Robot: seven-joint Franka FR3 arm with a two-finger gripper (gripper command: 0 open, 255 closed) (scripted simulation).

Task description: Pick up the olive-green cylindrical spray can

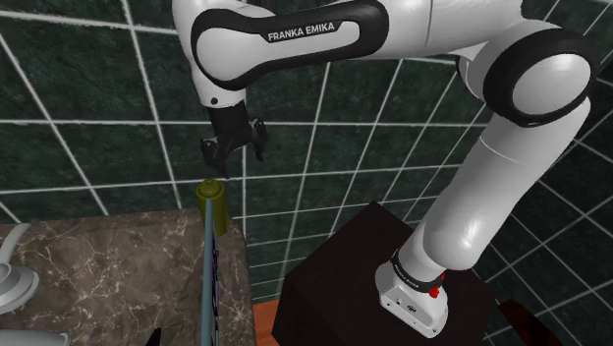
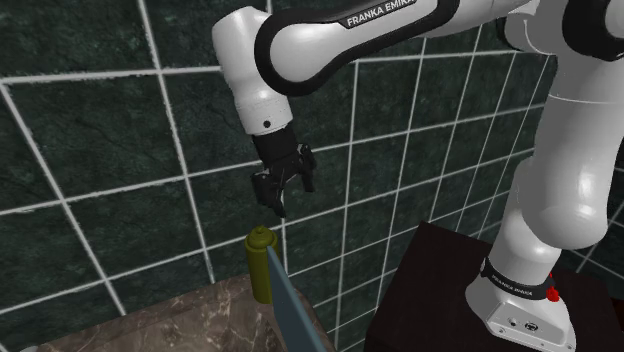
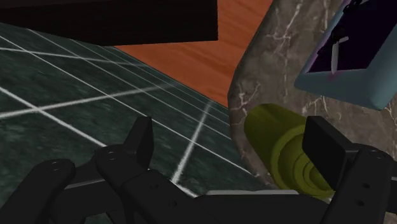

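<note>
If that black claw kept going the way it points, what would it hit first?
Probably the olive-green spray can, standing just below the open gripper; one finger looks lined up with its cap, though depth is unclear.

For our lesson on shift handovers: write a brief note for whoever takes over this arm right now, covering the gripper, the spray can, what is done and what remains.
Gripper: open, holding nothing, hanging above the spray can with a gap between them.
Spray can: olive-green, upright at the corner of the marbled counter, close to the dark tiled wall, beside a blue-grey panel.
Done: gripper positioned over the can.
Left: centre on the can, which sits off-centre in the wrist view; lower around it; close; lift.
</note>
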